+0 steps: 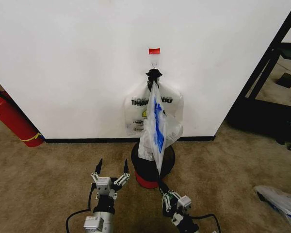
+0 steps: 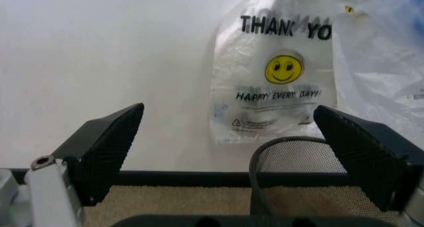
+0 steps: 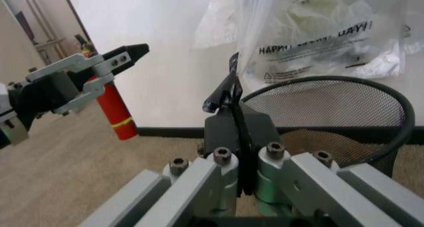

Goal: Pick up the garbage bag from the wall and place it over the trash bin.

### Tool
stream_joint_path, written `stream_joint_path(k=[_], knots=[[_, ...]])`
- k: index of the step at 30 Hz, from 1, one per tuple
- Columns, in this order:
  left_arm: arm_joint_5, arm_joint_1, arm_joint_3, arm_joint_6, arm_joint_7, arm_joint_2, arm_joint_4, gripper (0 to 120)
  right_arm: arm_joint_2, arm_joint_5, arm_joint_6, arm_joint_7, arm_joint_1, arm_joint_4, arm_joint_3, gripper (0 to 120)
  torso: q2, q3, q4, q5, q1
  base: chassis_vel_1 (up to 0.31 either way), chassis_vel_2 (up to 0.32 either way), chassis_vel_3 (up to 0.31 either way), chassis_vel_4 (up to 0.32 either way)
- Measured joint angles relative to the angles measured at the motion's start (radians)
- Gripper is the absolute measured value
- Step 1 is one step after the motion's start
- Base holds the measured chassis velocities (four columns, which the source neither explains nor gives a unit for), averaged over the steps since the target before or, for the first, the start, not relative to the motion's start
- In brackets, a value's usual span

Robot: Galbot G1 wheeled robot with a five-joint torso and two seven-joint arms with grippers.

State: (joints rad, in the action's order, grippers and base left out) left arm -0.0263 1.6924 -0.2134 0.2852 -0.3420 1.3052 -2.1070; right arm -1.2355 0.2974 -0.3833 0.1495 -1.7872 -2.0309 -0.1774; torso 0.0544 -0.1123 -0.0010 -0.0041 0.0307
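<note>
Right gripper (image 1: 161, 187) pinched shut on garbage bag (image 1: 157, 128) bottom corner, left gripper (image 1: 111, 167) wide open, empty. Bag hangs above trash bin (image 1: 153, 167) (top still hooked on wall (image 1: 63, 58)); thin plastic may tear or slip.

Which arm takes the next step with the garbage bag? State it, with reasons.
Right. The right gripper is shut on the garbage bag's lower tip, directly before the trash bin. The left gripper hangs open beside the bin, holding nothing.
</note>
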Motion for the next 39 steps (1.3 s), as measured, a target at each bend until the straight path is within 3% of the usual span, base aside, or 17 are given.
stream_joint_path(k=[19, 26, 34, 39], knots=[[0.002, -0.006, 0.008, -0.001, 0.000, 0.003, 0.008, 100, 0.012, -0.028, -0.026, 0.015, -0.018, 0.000, -0.010, 0, 0.000, 0.000, -0.0001, 0.0000, 0.000, 0.000, 0.000, 0.000, 0.000], [-0.012, -0.024, 0.013, -0.020, 0.000, -0.019, 0.000, 100, 0.008, 0.033, 0.042, -0.042, 0.071, -0.011, -0.030, 0, 0.000, 0.000, 0.0000, 0.0000, 0.000, 0.000, 0.000, 0.000, 0.000], [-0.193, -0.175, 0.090, -0.177, -0.011, -0.127, -0.072, 100, 0.023, 0.167, 0.152, -0.134, 0.219, -0.022, -0.063, 0, 0.000, 0.000, 0.0000, -0.0001, 0.000, 0.000, 0.000, 0.000, 0.000], [-0.424, -0.387, 0.203, -0.343, -0.043, -0.270, -0.108, 100, 0.027, 0.186, 0.172, -0.154, 0.235, -0.018, -0.082, 0, 0.000, 0.000, 0.0000, -0.0003, 0.000, 0.000, 0.000, 0.000, 0.000]])
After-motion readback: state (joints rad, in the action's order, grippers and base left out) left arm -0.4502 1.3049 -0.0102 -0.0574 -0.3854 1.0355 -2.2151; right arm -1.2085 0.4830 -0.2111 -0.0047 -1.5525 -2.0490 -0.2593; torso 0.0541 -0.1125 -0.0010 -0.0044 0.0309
